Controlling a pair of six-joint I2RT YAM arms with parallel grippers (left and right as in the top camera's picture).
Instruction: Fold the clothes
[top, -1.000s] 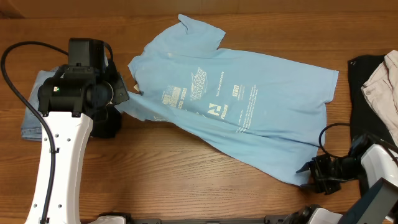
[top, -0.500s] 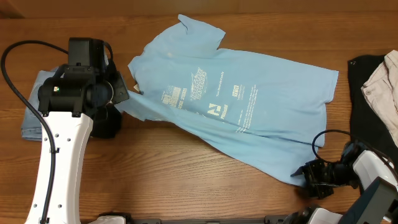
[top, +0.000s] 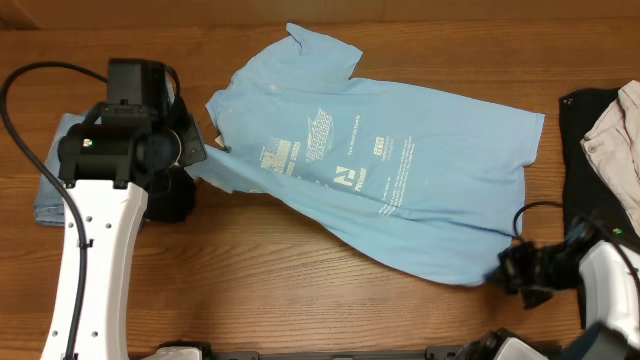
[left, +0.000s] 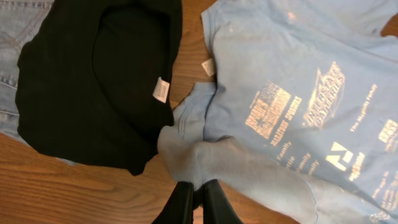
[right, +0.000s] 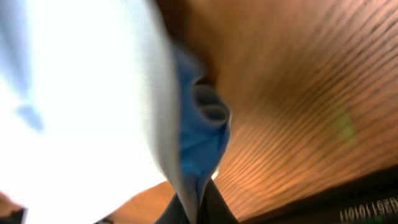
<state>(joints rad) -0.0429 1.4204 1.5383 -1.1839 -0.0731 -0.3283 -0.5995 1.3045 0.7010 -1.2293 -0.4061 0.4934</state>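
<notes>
Blue above all: saw the T-shirt (top: 400, 170) spread print side up on the wooden table (top: 280, 250), set on a slant, collar toward the upper left and hem toward the lower right. Took the cloth for soft cotton, rippled with shallow creases. Made out pale lettering and small emblems across the chest but could not read them. Found the left gripper (left: 198, 198) pressed together on the near sleeve, with the fabric puckered into a rounded lump just above the dark, narrow fingers. Found the right gripper (top: 508, 272) at the shirt's lower right corner, pinching the hem. Saw from the right wrist a rolled, tube-like edge of deeper blue caught between the two fingers, with the rest of the cloth washed to white by glare over blurred wood grain. Noted a black garment (left: 93, 74) just beside the pinched sleeve, matte and smooth, bearing a small white tag (left: 161, 90) and resting on folded denim (top: 50, 190). Marked at the table's right edge another dark garment (top: 585, 140) with a beige garment (top: 615, 130) lying over it, near the shirt's hem.
</notes>
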